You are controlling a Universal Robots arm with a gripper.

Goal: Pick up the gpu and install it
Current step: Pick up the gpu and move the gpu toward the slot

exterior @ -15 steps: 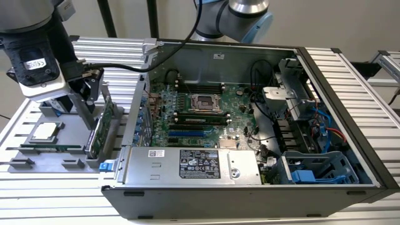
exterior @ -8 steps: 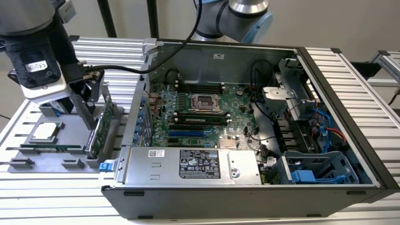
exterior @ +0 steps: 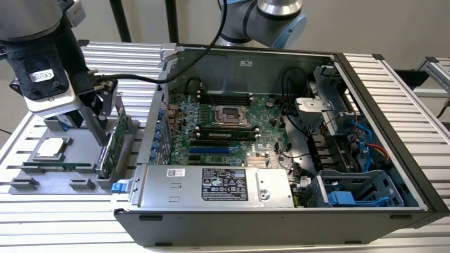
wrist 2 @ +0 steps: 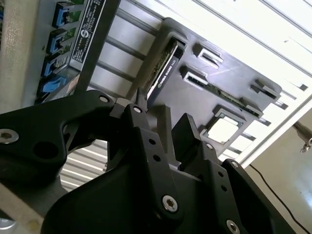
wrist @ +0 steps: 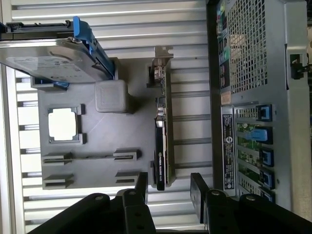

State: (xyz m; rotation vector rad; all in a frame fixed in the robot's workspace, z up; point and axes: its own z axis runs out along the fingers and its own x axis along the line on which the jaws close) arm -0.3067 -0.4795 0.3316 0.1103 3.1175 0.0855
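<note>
claw (wrist: 169, 176): wide open, empty, poised over card's end | gpu (wrist: 161, 141): standing on edge in grey holder tray (wrist: 97, 131) on counter (exterior: 56, 216), beside computer case (exterior: 393, 95) | advice: centre card between fingers, descend straight, close evenly.

gpu (exterior: 118, 139) upright in tray (exterior: 77, 138), computer case (exterior: 281, 232) just beside on exterior view's right, end effector (wrist: 169, 181) above gpu

legible text: none | power supply label (exterior: 225, 184), exterior view: fine print, too small to read | gpu (wrist: 160, 161) edge, first wrist view: white lettering, unreadable | hard drive (wrist: 48, 61) sticker: blurred print | case rear sticker (wrist: 227, 146): illegible
</note>
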